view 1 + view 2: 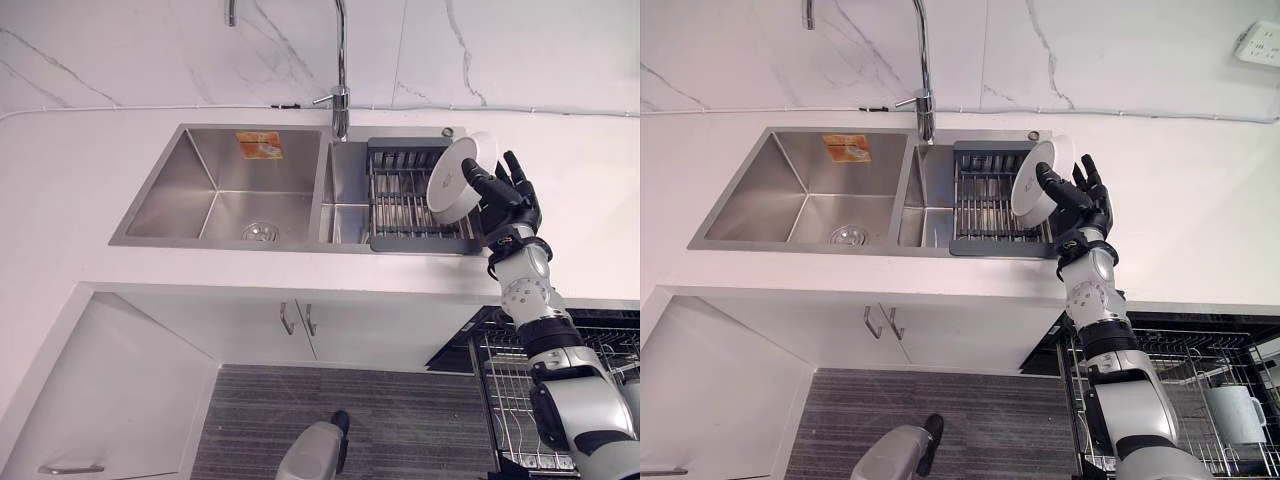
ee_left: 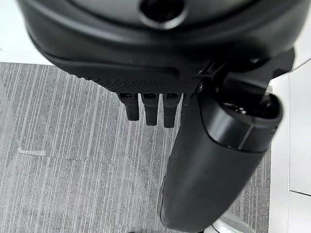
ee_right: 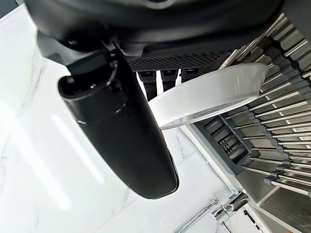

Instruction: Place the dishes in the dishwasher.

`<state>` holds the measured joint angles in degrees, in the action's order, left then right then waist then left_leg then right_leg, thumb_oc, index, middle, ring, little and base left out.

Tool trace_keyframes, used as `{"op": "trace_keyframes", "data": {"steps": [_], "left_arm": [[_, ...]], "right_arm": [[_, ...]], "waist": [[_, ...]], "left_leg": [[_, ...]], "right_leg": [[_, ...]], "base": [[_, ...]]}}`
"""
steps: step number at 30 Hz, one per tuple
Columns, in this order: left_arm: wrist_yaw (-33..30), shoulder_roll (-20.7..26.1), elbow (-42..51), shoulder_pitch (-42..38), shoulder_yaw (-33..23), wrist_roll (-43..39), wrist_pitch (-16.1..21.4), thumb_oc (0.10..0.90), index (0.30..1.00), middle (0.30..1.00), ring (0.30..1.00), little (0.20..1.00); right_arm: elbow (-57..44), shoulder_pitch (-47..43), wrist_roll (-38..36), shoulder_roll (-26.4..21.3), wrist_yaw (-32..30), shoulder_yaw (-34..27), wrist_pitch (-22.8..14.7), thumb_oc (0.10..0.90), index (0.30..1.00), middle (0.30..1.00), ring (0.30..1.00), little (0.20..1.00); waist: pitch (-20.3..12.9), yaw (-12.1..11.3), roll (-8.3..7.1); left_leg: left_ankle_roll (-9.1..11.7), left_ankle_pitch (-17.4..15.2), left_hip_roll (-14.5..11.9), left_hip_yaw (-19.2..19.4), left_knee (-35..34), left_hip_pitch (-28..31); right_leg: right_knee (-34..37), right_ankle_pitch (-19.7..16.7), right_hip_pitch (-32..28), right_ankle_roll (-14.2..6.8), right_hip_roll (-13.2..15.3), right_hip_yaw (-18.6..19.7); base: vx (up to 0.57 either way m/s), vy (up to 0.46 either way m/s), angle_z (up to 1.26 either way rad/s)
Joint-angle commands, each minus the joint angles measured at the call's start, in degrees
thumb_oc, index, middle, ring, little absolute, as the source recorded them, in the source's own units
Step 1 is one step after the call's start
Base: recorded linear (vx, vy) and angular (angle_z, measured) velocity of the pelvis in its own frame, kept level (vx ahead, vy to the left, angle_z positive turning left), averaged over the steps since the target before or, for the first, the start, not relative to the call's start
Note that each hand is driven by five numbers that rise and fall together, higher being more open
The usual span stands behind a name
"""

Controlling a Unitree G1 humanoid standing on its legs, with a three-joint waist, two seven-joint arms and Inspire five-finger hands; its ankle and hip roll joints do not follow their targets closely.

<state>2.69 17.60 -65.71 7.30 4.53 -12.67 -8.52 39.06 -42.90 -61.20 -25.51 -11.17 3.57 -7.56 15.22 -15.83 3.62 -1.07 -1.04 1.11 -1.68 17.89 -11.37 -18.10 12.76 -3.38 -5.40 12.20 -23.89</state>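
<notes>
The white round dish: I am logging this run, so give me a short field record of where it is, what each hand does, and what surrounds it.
dish: white round dish, tilted on edge above the dark drying rack in the steel sink's right basin
right hand: dark right hand, thumb against the dish, fingers spread
left hand: dark left hand, fingers open, holding nothing, above grey striped floor
dishwasher: wire dishwasher rack pulled out at lower right, a white cup in it
tap: chrome tap behind the sink
</notes>
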Motion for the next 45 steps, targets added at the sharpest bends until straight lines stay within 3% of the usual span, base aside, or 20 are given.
{"op": "trace_keyframes", "data": {"steps": [1,13,22,23,24,25,28,45], "left_arm": [[-1.7,4.7,-0.8,2.7,1.6,1.5,0.6,0.800,0.900,0.900,0.900,0.900],[-1.5,4.7,0.1,1.7,1.8,0.7,0.8,0.800,0.900,0.900,0.900,0.900],[-0.5,5.7,1.2,1.2,1.3,0.7,0.6,0.800,0.900,0.900,0.900,0.900],[-0.4,5.8,1.3,1.2,1.2,0.7,0.6,0.800,0.900,0.900,0.900,0.900],[-0.4,5.8,1.4,1.3,1.1,0.7,0.7,0.800,0.900,0.900,0.900,0.900],[-0.5,6.0,1.5,1.3,0.9,0.8,0.8,0.800,0.900,0.900,0.900,0.900],[-0.5,6.1,1.7,1.4,0.6,1.0,1.4,0.800,0.900,0.900,0.900,0.900],[-0.4,6.7,1.4,0.9,0.0,0.9,1.7,0.800,0.900,0.900,0.900,0.900]], "right_arm": [[-1.8,-4.3,-1.5,-2.3,0.8,-1.7,-5.9,0.800,0.900,0.900,0.900,0.900],[1.7,-3.2,-0.2,-3.0,2.0,-2.4,-3.5,0.800,0.900,0.900,0.900,0.900],[4.2,-4.3,1.7,-6.3,7.2,-2.0,2.7,0.800,0.900,0.900,0.900,0.900],[4.3,-4.4,2.0,-6.6,7.5,-1.9,3.4,0.734,0.801,0.801,0.801,0.801],[4.3,-4.4,2.3,-6.8,7.9,-1.8,3.9,0.596,0.594,0.594,0.594,0.594],[4.7,-4.5,2.7,-7.4,8.9,-1.6,5.1,0.510,0.465,0.465,0.465,0.465],[5.0,-4.6,3.4,-8.1,9.5,-1.5,6.3,0.400,0.300,0.300,0.300,0.300],[6.0,-4.6,5.2,-9.4,8.8,-1.1,6.8,0.400,0.300,0.300,0.300,0.300]], "waist": [[-2.5,-0.7,-0.15],[-0.6,-0.7,0.14],[0.8,-1.3,-0.14],[0.9,-1.4,-0.21],[0.9,-1.4,-0.27],[1.0,-1.5,-0.46],[1.1,-1.6,-0.69],[1.3,-1.8,-1.96]], "left_leg": [[1.2,-7.6,-0.2,-3.3,-0.7,0.7],[1.0,-6.8,0.1,-3.5,-0.7,-0.7],[1.1,-6.2,0.4,-3.7,-0.7,-2.0],[1.1,-6.2,0.4,-3.7,-0.7,-2.0],[1.1,-6.2,0.3,-3.7,-0.7,-2.1],[1.2,-6.1,0.3,-3.7,-0.7,-2.2],[1.1,-6.1,0.3,-3.7,-0.7,-2.3],[1.2,-6.2,-0.2,-3.2,-0.7,-2.6]], "right_leg": [[0.9,0.5,-0.2,-2.4,1.2,2.1],[0.9,0.2,0.5,-2.3,1.3,2.3],[0.9,0.2,0.8,-2.3,1.4,2.0],[0.9,0.2,0.8,-2.3,1.3,2.0],[0.9,0.2,0.9,-2.3,1.3,2.0],[0.9,0.2,0.8,-2.3,1.3,2.0],[0.9,0.2,0.8,-2.3,1.2,2.0],[0.9,0.1,0.9,-2.6,0.9,2.1]], "base": [[0.00,0.000,0.00],[0.00,0.000,0.00],[-0.01,0.004,0.00],[0.00,0.000,0.00],[0.00,0.000,0.00],[0.00,0.000,0.00],[0.00,0.000,0.00],[0.00,-0.001,0.00]]}}
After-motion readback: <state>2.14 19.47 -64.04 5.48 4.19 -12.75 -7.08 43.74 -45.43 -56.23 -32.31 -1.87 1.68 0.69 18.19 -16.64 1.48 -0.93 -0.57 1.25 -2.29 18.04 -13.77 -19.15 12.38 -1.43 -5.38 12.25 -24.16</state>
